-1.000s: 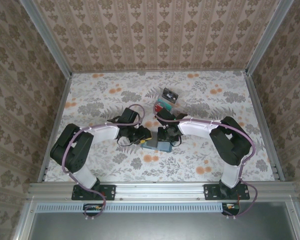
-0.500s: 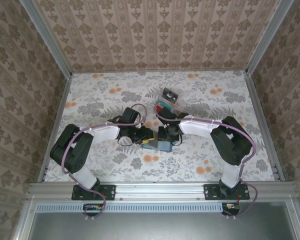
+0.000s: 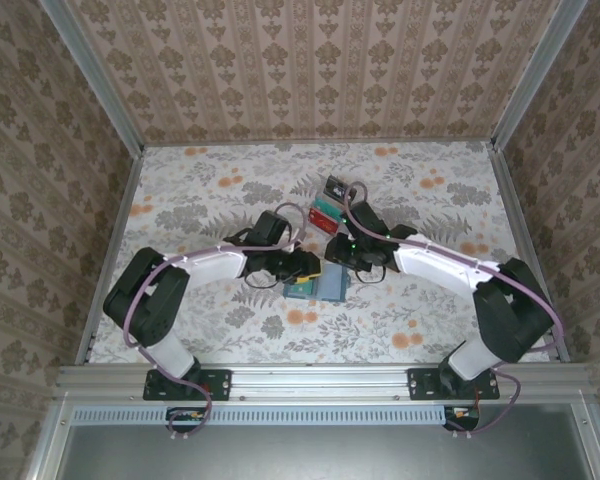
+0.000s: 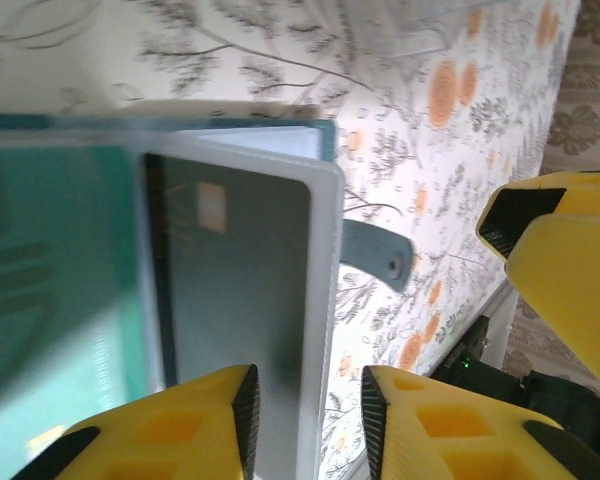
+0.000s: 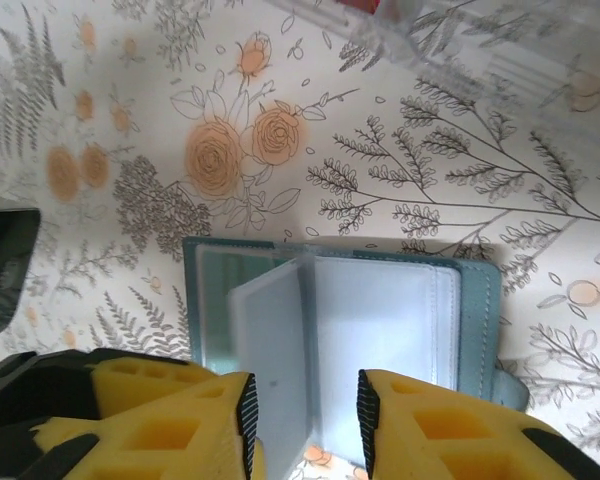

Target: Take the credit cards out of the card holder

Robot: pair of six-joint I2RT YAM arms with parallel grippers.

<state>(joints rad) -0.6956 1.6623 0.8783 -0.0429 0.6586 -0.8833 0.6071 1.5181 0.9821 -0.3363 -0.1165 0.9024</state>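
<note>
The teal card holder [image 3: 325, 289] lies open on the floral table, its pale sleeves fanned out [image 5: 380, 310]. In the left wrist view one clear sleeve holds a dark grey-green card [image 4: 235, 270] with a pale chip square, next to a teal panel [image 4: 60, 260]. My left gripper [image 4: 305, 400] is open, its jaws either side of that sleeve's white edge without pinching it; from above it sits at the holder's left end [image 3: 302, 270]. My right gripper [image 5: 302, 410] is open just above a raised sleeve, by the holder's far edge [image 3: 338, 252].
A clear plastic box [image 3: 332, 203] stands just behind the holder, with a red and a teal flat thing in it. The holder's clasp tab [image 4: 375, 255] sticks out over the table. Patterned walls close in the back and sides.
The right arm has swung its elbow out to the right and its gripper has risen above the holder. The left gripper has slid right onto the holder. Both jaws have widened a little.
</note>
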